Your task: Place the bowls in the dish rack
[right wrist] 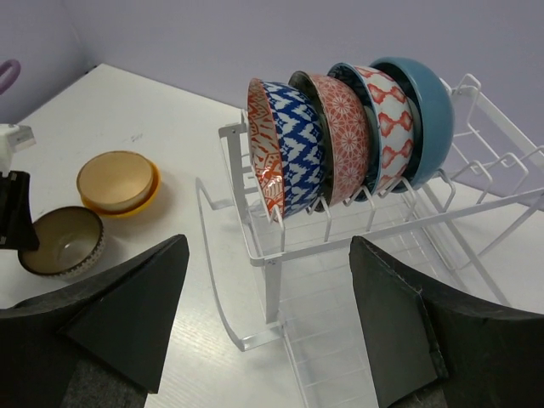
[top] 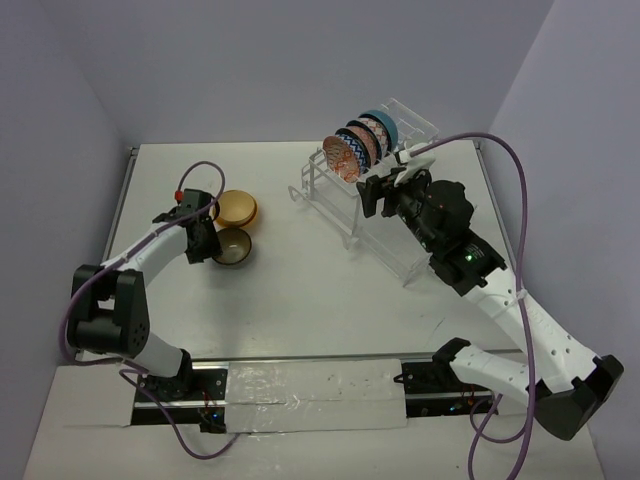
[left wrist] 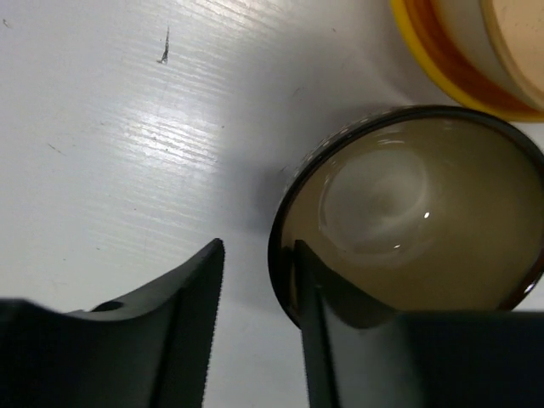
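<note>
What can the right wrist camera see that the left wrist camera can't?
Only the right wrist view shows the dish rack with four bowls standing on edge. Only the left wrist view shows the left end effector straddling the rim of the brown bowl, one finger inside and one outside. Both show that brown bowl and the orange-yellow bowl beside it on the table.

1 overhead view, 2 wrist views, tan bowl point(right wrist: 61, 240) common
</note>
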Robot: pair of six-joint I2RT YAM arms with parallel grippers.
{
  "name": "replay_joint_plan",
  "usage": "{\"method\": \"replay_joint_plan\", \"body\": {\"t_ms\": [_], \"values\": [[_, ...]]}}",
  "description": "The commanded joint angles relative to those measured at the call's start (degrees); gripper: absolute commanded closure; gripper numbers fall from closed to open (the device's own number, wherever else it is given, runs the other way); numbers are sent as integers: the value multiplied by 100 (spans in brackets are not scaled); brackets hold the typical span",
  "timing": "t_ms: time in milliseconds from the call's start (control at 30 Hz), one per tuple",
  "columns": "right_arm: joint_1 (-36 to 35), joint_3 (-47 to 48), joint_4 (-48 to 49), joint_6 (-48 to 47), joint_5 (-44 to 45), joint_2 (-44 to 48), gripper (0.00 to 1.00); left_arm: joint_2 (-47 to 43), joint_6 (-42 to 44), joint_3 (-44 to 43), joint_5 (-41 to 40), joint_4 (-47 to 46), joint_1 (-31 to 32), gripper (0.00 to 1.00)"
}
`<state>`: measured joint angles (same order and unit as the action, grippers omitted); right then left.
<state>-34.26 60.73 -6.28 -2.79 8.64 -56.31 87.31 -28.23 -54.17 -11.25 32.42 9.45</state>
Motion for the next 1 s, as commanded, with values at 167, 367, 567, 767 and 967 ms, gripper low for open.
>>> {"method": "replay_joint_plan", "body": {"t_ms": [167,367,567,767,967], "values": [[-37,-123,321,50,49,235,16,15,37,-269,79,-35,-23,92],[-46,-88,233,182,-134,235,16,-503,2,-138,307,-227,-23,100],[-414,351,-100,270,-320,51,18,-2065,-113,47,343,-561,433,100],[-1328,992,-478,603,-109,-677,21,-2964,-157,-198,220,-615,987,100],[-1864,1581,-716,876,-21,-1425,23,-3141,-86,-726,-176,-404,1646,100]]}}
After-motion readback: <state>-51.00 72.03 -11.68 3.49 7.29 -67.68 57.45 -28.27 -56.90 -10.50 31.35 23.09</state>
